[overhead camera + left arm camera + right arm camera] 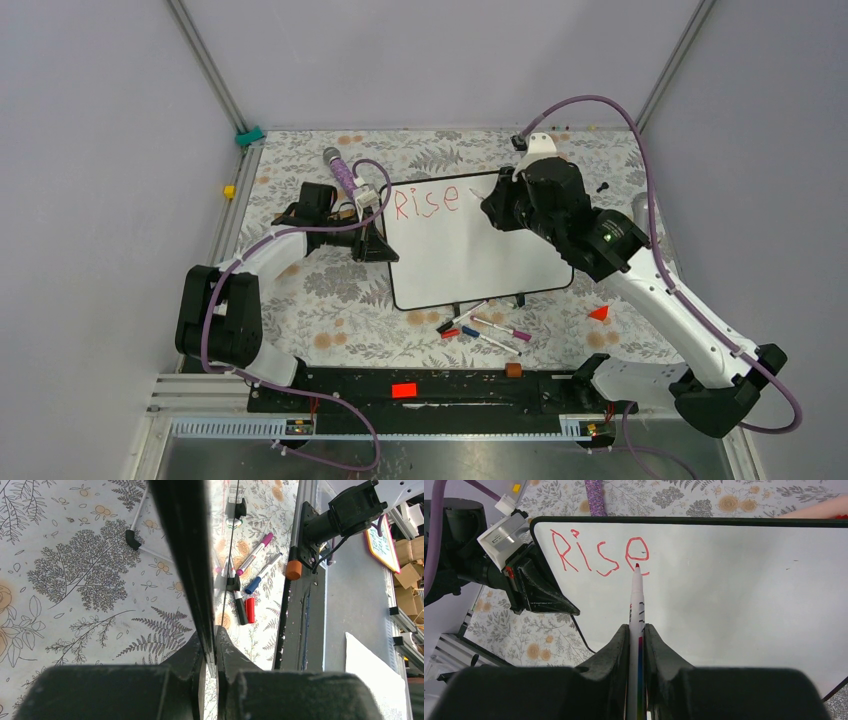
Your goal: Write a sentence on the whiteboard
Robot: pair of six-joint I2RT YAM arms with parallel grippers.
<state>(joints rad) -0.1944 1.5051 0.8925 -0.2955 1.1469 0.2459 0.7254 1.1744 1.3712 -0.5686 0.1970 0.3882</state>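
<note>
My left arm (262, 257) and right arm (668, 300) are white shells between chunky black joints, each trailed by a purple cable (590, 100). I see a small green light (608, 240) on the right one. The fingers (614, 652) are matte black wedges.

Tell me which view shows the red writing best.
Right wrist: the red writing reads "Rise" large, marker tip at the e. Top view shows it small; left wrist shows none, only the board edge-on.
</note>
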